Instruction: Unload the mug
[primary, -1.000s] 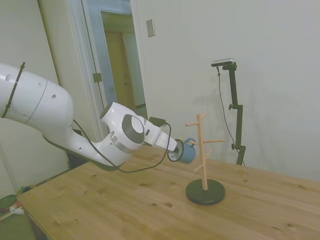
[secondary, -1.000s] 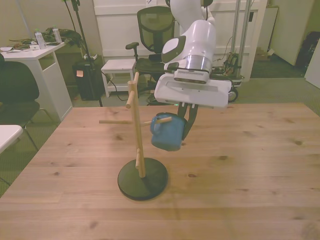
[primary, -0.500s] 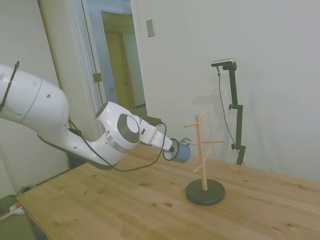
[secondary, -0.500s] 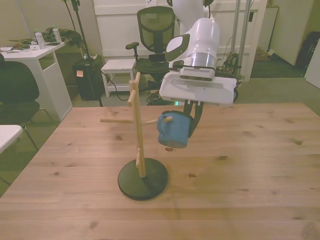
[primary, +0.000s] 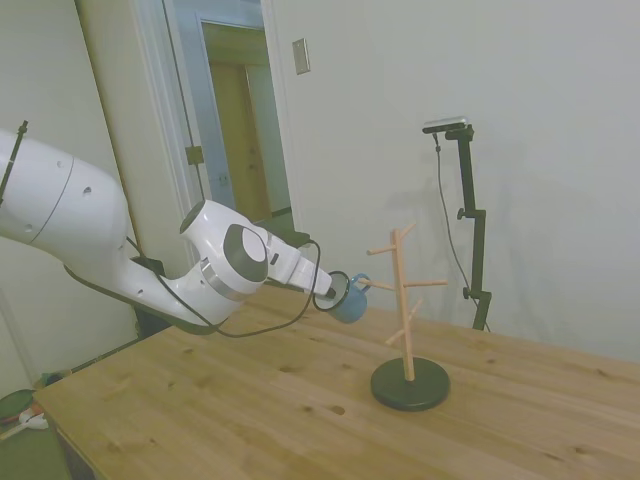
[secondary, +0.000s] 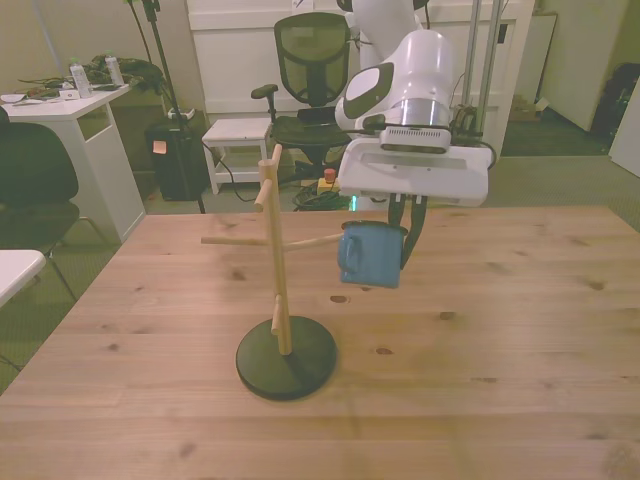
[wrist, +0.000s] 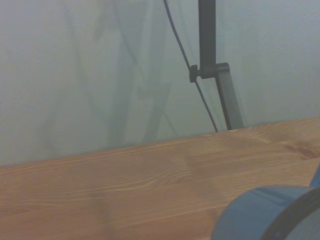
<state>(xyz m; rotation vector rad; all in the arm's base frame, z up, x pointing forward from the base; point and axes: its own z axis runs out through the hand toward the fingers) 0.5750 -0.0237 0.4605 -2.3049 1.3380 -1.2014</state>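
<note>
The light-blue mug (secondary: 368, 257) hangs in the air at the front view's right of the wooden peg stand (secondary: 277, 262), its mouth turned toward the arm. My gripper (secondary: 392, 238) is shut on the mug's rim, one dark finger (secondary: 408, 236) showing beside it. The mug's handle sits right at the tip of a long side peg (secondary: 318, 240); I cannot tell whether the peg still passes through the loop. From the side, the mug (primary: 350, 300) is held left of the stand (primary: 404, 312) by the gripper (primary: 334, 292). A blurred part of the mug (wrist: 265, 216) fills a corner of the wrist view.
The stand rests on a round black base (secondary: 286, 357) near the middle of the wooden table (secondary: 480, 380). Behind the table are an office chair (secondary: 312, 60), a white stool (secondary: 240, 132) and a white desk (secondary: 70, 105). A doorway (primary: 240, 120) opens behind the arm.
The arm has drawn the mug back along the side peg, away from the stand's post, toward the front view's right. The stand has stayed put.
</note>
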